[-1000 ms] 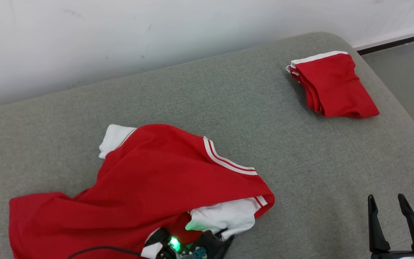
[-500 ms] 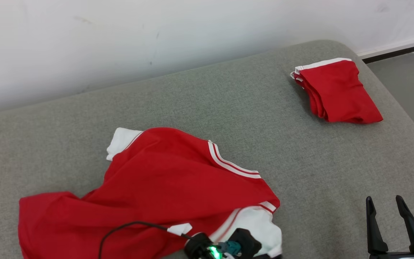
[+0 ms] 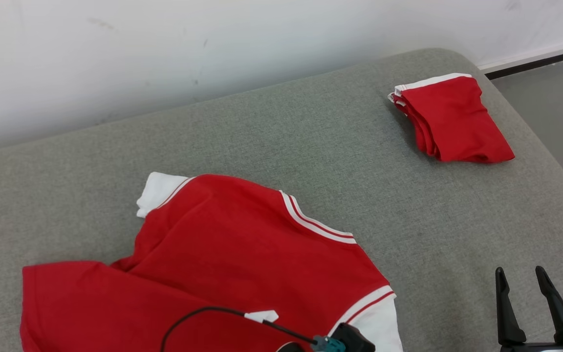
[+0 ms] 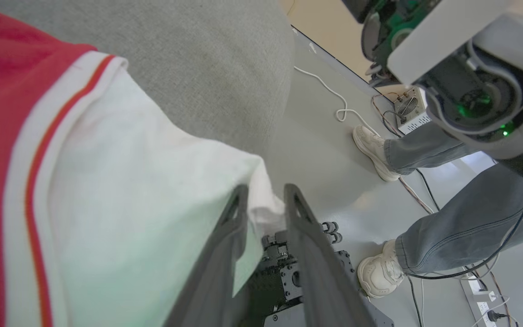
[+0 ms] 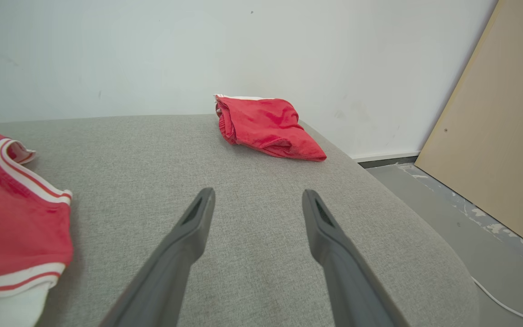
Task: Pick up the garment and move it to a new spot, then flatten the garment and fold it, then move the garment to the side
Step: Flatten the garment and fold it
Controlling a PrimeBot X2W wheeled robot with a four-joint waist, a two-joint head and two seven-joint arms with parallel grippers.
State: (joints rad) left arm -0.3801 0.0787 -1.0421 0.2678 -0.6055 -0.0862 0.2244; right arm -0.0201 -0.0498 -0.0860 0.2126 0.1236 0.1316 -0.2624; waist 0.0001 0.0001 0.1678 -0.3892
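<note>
garment point(image 3: 223, 264) now flatter | left tool point(image 4: 266, 188) at sleeve point(image 4: 152, 181), grip unclear | right tool point(image 3: 519, 270) apart

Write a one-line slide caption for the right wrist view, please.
Open right jaws above a grey cushion, a folded red garment at its far end, a red-and-white shirt at left.

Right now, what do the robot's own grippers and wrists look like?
The right gripper and left gripper each have two long, dark, tapering fingers with a slot near the tip. A thin black cable bearing a white tag loops to a teal connector at the left wrist.
</note>
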